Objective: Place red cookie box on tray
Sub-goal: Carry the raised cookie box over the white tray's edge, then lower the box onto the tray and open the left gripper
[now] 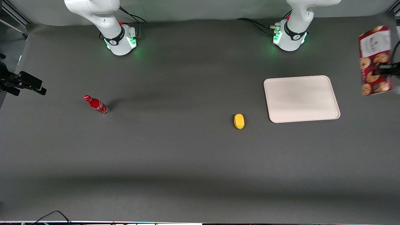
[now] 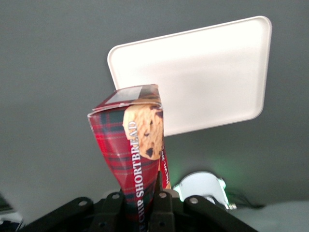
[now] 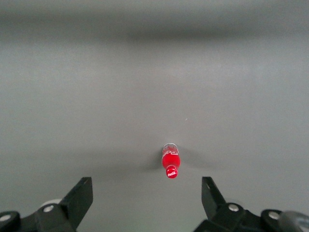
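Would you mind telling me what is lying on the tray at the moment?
Nothing: the tray is bare. The red cookie box hangs in the hand, off to its side; no part is covered.

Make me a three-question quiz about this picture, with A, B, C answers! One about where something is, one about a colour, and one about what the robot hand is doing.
1. Where is the red cookie box?
A. Flat on the tray
B. Held up in the air, off to the side of the tray
C. Beside the bottle

2. What colour is the small rounded thing on the table near the tray?
A. Yellow
B. Blue
C. Green

3. What is the left arm's end effector doing?
A. Open over the bottle
B. Resting on the tray
C. Shut on the cookie box

Answers:
1 B, the box hangs past the tray's edge, at the working arm's end of the table.
2 A, it is plainly yellow.
3 C, its fingers clamp the box's end in the wrist view.
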Tool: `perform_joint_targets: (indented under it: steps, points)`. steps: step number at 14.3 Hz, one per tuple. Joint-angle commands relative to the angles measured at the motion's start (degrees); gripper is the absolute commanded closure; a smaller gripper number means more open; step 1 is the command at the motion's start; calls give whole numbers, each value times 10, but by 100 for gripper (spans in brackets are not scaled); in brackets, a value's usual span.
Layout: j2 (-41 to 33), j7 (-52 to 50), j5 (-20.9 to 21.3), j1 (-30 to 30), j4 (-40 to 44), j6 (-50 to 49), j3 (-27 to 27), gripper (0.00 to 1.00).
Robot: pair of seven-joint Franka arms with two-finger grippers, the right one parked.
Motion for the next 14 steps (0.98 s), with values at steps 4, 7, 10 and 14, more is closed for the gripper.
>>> perform_joint_targets:
  steps: [4,7,10,14]
  points:
    - [39,-17,8,3,-265,343,-3,100]
    - [85,-13,8,4,-268,389,-2,100]
    - [87,-9,8,9,-298,426,10,100]
    - [106,-6,5,10,-311,466,19,0]
